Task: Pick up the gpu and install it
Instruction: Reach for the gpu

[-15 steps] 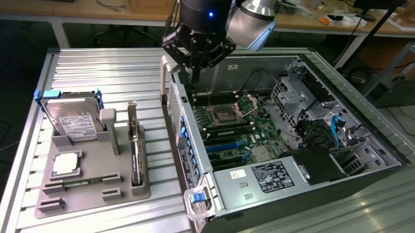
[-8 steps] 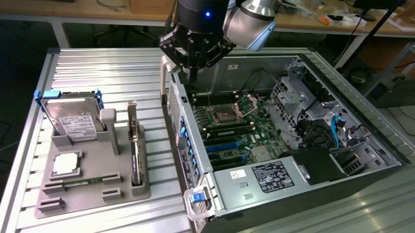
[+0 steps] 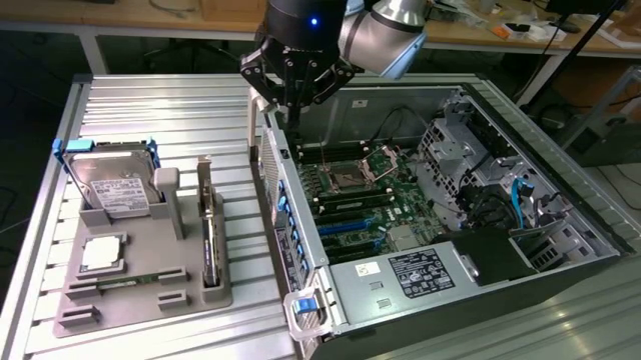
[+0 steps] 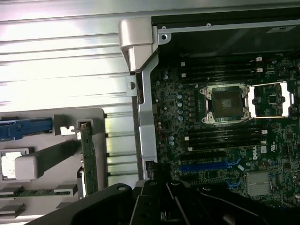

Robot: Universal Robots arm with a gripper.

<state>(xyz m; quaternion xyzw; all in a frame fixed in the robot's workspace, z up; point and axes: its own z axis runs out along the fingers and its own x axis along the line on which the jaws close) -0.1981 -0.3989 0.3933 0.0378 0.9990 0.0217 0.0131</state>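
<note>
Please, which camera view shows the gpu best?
The exterior view: the gpu stands on edge in the gray holder and is visible along its whole length. The wrist view shows the gpu edge-on too, with its green board visible, but one end is hidden.

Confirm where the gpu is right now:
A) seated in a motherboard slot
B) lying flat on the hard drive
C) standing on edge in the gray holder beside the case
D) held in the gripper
C: the gpu stands edge-on in the gray holder on the table, to the exterior view's left of the open case, while the gripper is up over the case's far-left corner, apart from the card.
</note>
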